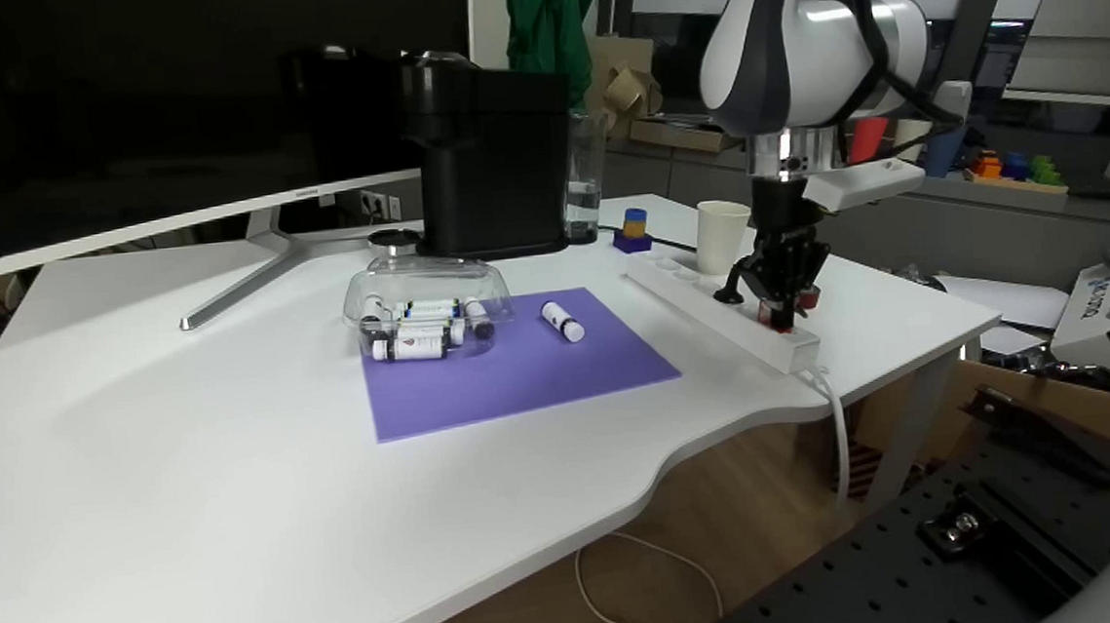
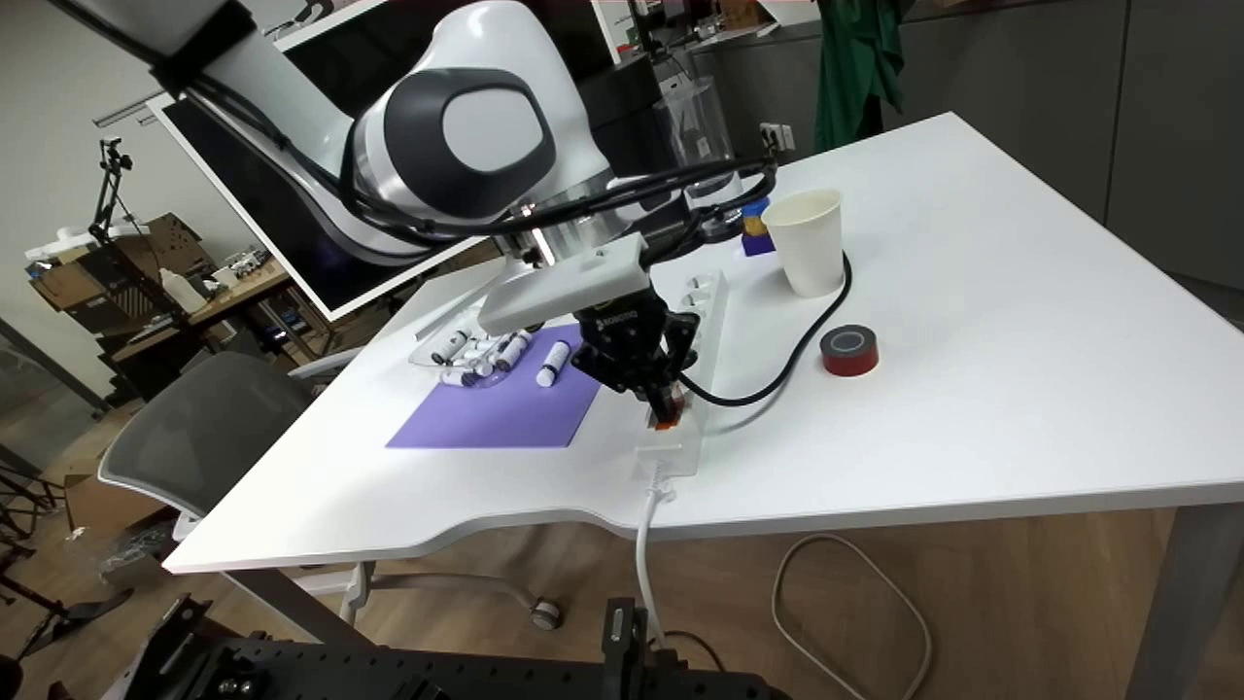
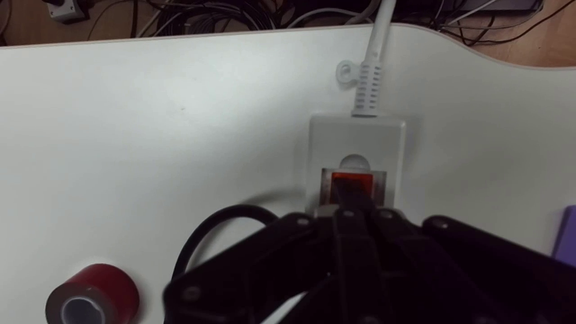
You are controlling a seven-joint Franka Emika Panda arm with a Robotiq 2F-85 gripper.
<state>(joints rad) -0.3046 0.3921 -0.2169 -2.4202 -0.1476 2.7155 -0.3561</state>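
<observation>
My gripper [image 3: 355,193] points down with its black fingers together, nothing between them. Its tips are at the red switch [image 3: 353,175] near the corded end of a white power strip [image 3: 357,137], and in the wrist view they cover much of that switch. They appear to touch it; the exact contact is hidden. In both exterior views the gripper [image 1: 783,320] [image 2: 666,413] stands over the strip's near end. A black cable [image 2: 768,397] runs from the strip close beside the fingers. A red tape roll [image 2: 849,354] lies on the table to one side.
A paper cup [image 1: 723,236] stands beside the strip, with a stack of coloured blocks [image 1: 634,238] behind. A purple sheet [image 1: 521,382] carries a white tube [image 1: 563,322] and part of a clear container [image 1: 426,281] with several tubes. A black machine [image 1: 496,159] and monitor [image 1: 160,114] stand behind.
</observation>
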